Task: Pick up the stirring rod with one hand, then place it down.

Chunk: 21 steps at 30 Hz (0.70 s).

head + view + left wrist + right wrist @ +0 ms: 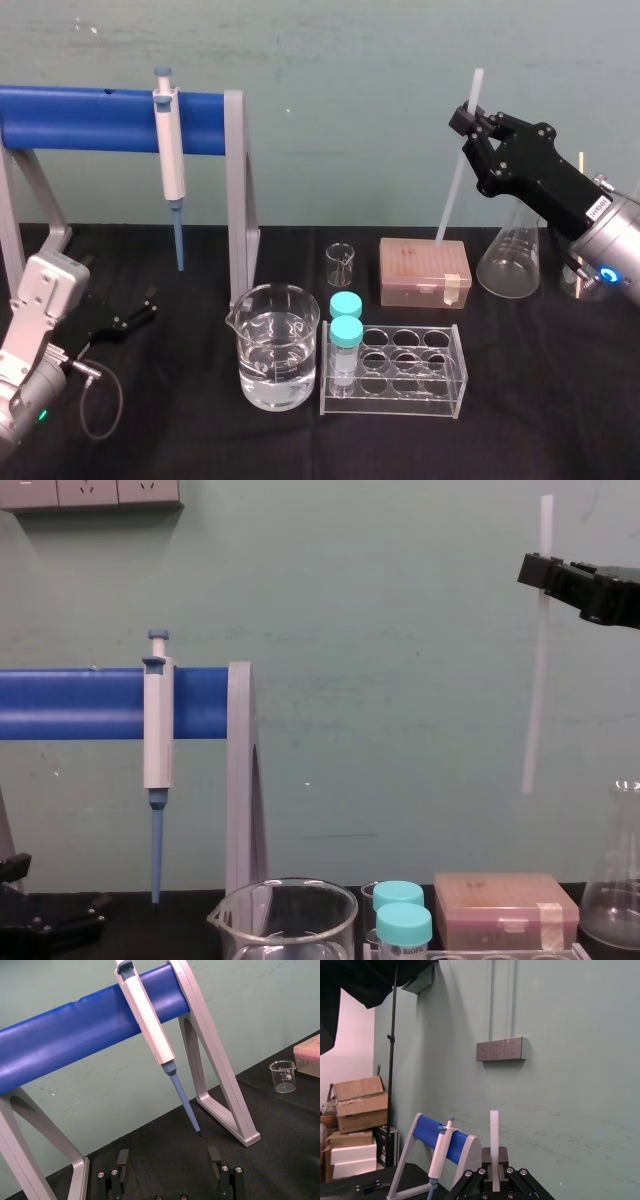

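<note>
Your right gripper is clenched on the stirring rod, pinching it in its upper third, so the rod is up in the air and not on the table. Its long axis runs nearly upright with a slight lean. A short top end pokes above the jaws and the longer part hangs below them. The flat lower end hangs high over the tan box, towards the box's rear right side. In the chest view there is plain open air between that end and the box lid.

The placing move turns on that: the rod hangs downward from the jaws. I'd judge you must tip it from upright to lying flat before you let go, or it will land end-on and topple.

The rod is thin, straight, smooth and translucent white. It is likely to roll on the black cloth, and it could easily clip the glass conical flask just right of the box.

Your left gripper rests on the table well left of the box, jaws released, much farther from the rod.
</note>
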{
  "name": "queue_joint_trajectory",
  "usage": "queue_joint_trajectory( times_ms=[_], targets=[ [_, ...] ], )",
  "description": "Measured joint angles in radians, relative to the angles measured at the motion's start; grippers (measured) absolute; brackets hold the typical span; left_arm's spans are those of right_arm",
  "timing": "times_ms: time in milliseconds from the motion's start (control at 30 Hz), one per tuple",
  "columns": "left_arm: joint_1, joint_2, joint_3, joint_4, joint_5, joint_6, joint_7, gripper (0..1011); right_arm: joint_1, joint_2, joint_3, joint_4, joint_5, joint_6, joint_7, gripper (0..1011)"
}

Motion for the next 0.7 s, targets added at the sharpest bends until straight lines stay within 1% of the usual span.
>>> queue_joint_trajectory(
  times_ms=[700],
  targets=[
    [0.0,0.0,0.0,0.0,0.0,0.0,0.0,1000,-0.002,0.003,0.0,-0.002,0.006,0.0,0.004,67]
  ],
)
